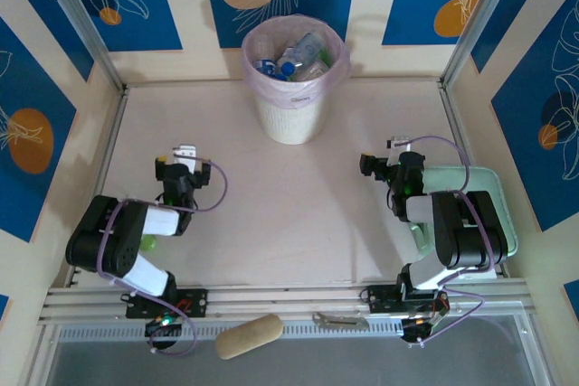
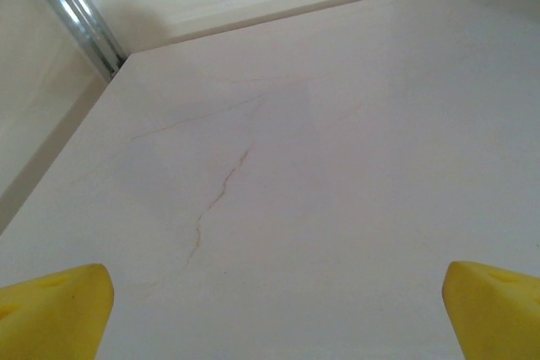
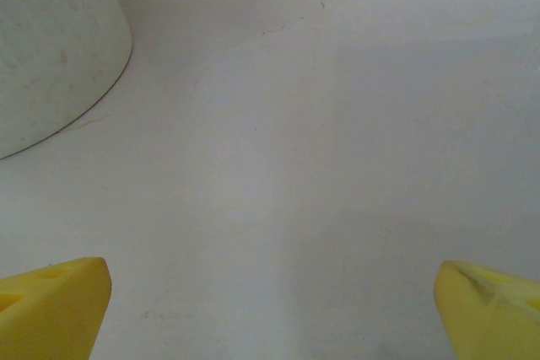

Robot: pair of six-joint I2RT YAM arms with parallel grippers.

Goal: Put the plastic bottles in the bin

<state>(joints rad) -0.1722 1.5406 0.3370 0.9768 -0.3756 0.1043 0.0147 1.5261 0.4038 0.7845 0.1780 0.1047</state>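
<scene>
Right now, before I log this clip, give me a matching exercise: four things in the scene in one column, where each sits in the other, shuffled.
Things:
1. bin
2. plastic bottles
3. tan roll
4. pale green tray

Places:
A. far right, partly covered
B. inside the bin
C. far centre, standing upright
D. near edge, lying flat

Pairs: 1-C, 2-B, 3-D, 4-A
</scene>
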